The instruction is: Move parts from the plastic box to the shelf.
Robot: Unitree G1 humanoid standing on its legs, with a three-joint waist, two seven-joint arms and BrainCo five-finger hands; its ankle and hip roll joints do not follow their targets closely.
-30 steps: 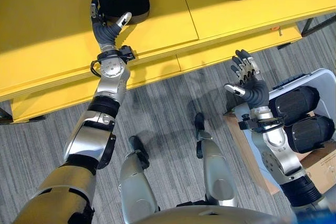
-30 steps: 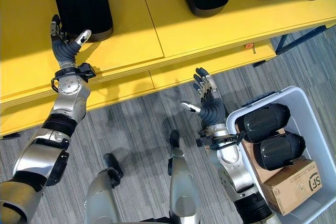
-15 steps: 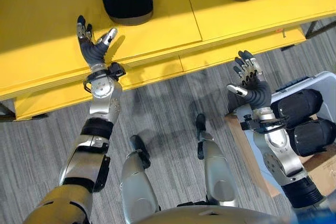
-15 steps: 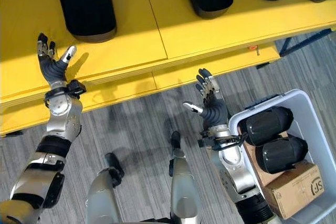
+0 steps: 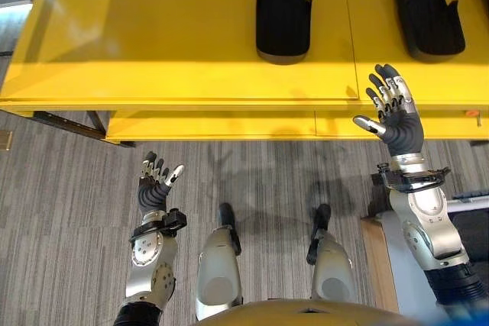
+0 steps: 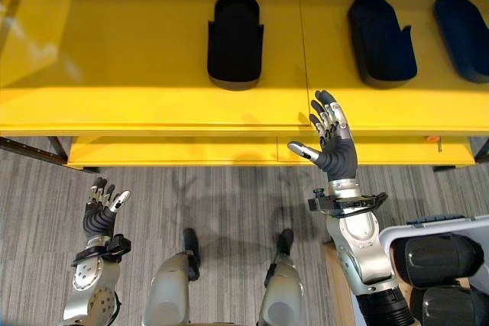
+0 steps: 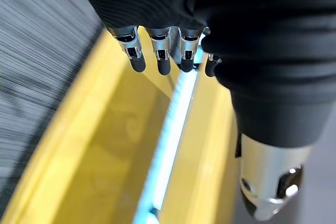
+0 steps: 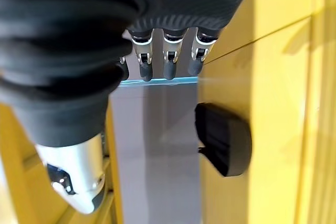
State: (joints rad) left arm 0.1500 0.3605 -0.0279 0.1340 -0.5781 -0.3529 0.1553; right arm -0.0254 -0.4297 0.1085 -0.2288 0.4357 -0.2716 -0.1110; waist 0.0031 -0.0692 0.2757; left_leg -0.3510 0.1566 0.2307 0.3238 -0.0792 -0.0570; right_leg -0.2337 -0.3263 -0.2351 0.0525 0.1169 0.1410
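Note:
Three black parts lie on the yellow shelf (image 5: 153,51): one (image 6: 235,34) in the middle, one (image 6: 381,36) to its right and one (image 6: 464,34) at the far right. My left hand (image 5: 155,188) hovers high over the floor in front of the shelf, open and holding nothing. Raised before the shelf's front edge, my right hand (image 6: 334,143) is open and empty too. Its wrist view shows straight fingers (image 8: 170,59) and a black part (image 8: 223,139) past them. The plastic box (image 6: 397,232) at the lower right holds two black parts (image 6: 437,259).
A lower yellow ledge (image 6: 176,150) juts out under the shelf top. Grey striped carpet (image 5: 69,188) spreads in front of it. A dark frame leg (image 5: 65,124) shows under the shelf at the left.
The whole view has shifted, so the camera has moved. My left hand has come back from the black part on the shelf and sunk slightly, still high over the floor. The right hand stays raised and open.

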